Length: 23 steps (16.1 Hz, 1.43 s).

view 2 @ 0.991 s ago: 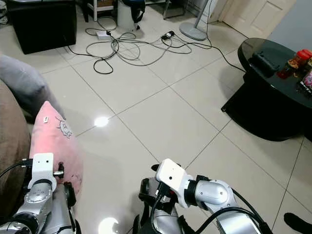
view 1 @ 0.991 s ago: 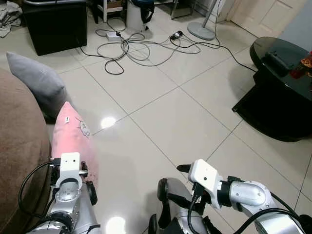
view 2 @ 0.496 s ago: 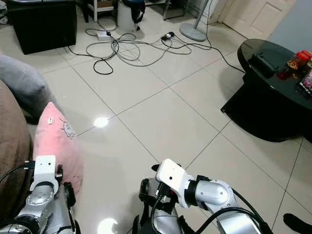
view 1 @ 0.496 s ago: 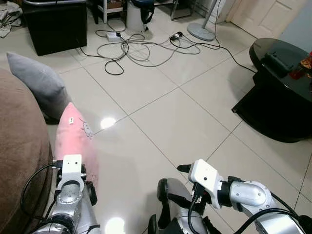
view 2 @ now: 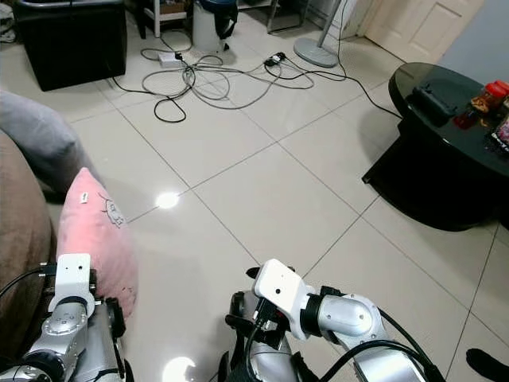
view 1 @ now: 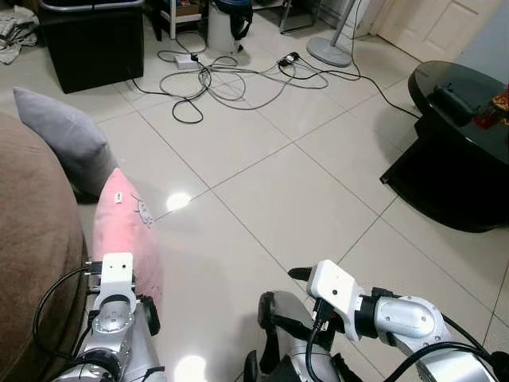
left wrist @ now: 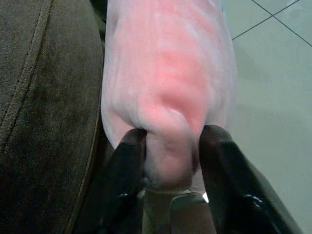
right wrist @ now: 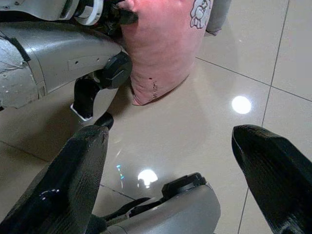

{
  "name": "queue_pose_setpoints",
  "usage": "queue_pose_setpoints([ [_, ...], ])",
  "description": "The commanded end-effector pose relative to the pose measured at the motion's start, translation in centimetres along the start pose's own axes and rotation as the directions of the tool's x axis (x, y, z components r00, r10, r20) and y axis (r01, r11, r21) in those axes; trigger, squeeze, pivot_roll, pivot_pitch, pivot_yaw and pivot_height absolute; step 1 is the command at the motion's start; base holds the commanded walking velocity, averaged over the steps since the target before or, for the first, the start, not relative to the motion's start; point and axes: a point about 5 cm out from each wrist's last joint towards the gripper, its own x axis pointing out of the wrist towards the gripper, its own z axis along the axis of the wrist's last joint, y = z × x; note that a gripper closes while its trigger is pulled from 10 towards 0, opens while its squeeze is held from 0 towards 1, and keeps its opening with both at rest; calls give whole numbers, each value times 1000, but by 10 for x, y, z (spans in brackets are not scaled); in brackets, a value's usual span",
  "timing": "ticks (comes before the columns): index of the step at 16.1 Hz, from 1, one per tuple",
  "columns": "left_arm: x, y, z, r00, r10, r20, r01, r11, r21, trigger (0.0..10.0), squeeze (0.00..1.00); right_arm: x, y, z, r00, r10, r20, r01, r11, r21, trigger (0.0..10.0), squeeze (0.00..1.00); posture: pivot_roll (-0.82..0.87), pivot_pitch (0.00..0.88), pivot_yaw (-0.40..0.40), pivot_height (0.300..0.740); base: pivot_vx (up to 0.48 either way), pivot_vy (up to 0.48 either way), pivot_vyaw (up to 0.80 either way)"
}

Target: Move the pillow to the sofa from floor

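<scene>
The left tool (left wrist: 168, 161) pinches a fold of the pink pillow (view 1: 126, 235), which rises ahead of it beside the brown sofa (view 1: 32, 239). The right tool (right wrist: 175, 161) hangs wide apart over the tiled floor (view 1: 278, 175), the pillow beyond its fingers.

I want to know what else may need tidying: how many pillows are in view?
2. The pink pillow stands against the brown sofa, pinched in the left end effector. The grey pillow lies farther along the sofa. Others may be hidden.
</scene>
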Motion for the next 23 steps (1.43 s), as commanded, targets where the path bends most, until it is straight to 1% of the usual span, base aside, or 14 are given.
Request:
queue_pose_setpoints([
  [1, -1, -4, -3, 1000, -16, -17, 17, 1000, 3, 0, 0, -3, 0, -2, 1000, -15, -14, 15, 1000, 5, 10000, 0, -223, 101, -223, 567, 0, 0, 0],
  [5, 0, -4, -2, 1000, -19, -22, 19, 1000, 3, 0, 0, -3, -1, -2, 999, -35, -13, 35, 999, 7, 10000, 0, -221, 99, -214, 567, 0, 0, 0],
  [8, 0, -8, -1, 999, -46, -28, 46, 999, -14, 0, 0, -1, -7, -2, 998, -65, -8, 65, 998, 4, 10000, 0, -216, 88, -197, 567, 0, 0, 0],
  [10, 0, -16, 3, 995, -100, -17, 100, 994, -35, 0, 0, 0, -14, -3, 993, -117, 2, 117, 993, 31, 10000, 0, -198, 76, -170, 567, 0, 0, 0],
  [11, -1, -25, 7, 989, -151, 8, 151, 987, -55, 0, 0, 0, -21, -4, 983, -185, 16, 184, 981, 68, 10000, 0, -177, 63, -144, 567, 0, 0, 0],
  [12, -2, -37, 14, 976, -211, 47, 214, 973, -85, 0, 0, -2, -29, -6, 964, -264, 28, 259, 959, 118, 10000, 0, -154, 44, -117, 567, 0, 0, 0],
  [14, -4, -54, 30, 950, -284, 129, 298, 949, -105, 0, 0, -3, -40, -8, 933, -358, 39, 346, 920, 185, 10000, 0, -131, 4, -67, 567, 0, 0, 0],
  [16, -8, -80, 67, 877, -385, 288, 423, 902, -82, 0, 0, -3, -62, -10, 877, -479, 24, 457, 849, 265, 10000, 0, -98, 0, -6, 567, 0, 0, 0],
  [17, -8, -82, 75, 865, -391, 314, 435, 897, -82, 0, 0, -2, -67, -10, 866, -500, 19, 476, 835, 275, 10000, 0, -90, 0, 1, 567, 0, 0, 0],
  [18, -9, -85, 100, 825, -389, 409, 456, 887, -75, 0, 0, -3, -76, -7, 834, -552, 12, 524, 799, 295, 10000, 0, -66, 0, 18, 567, 0, 0, 0],
  [19, -10, -84, 114, 802, -378, 463, 461, 884, -76, 0, 0, -4, -80, -4, 816, -577, 19, 549, 785, 286, 10000, 0, -55, 0, 24, 567, 0, 0, 0],
  [20, -14, -78, 145, 748, -347, 566, 472, 878, -84, 0, 0, 0, -92, 8, 780, -624, 57, 593, 764, 255, 10000, 0, -12, 0, 31, 567, 0, 0, 0],
  [21, -18, -74, 159, 716, -339, 611, 484, 871, -84, 0, 0, 4, -98, 16, 764, -641, 80, 604, 753, 261, 10000, 0, 8, 0, 30, 567, 0, 0, 0],
  [23, -28, -67, 173, 668, -334, 665, 493, 868, -59, 0, 0, 6, -104, 27, 738, -666, 108, 618, 731, 288, 10000, 0, 24, 0, 28, 567, 0, 0, 0],
])
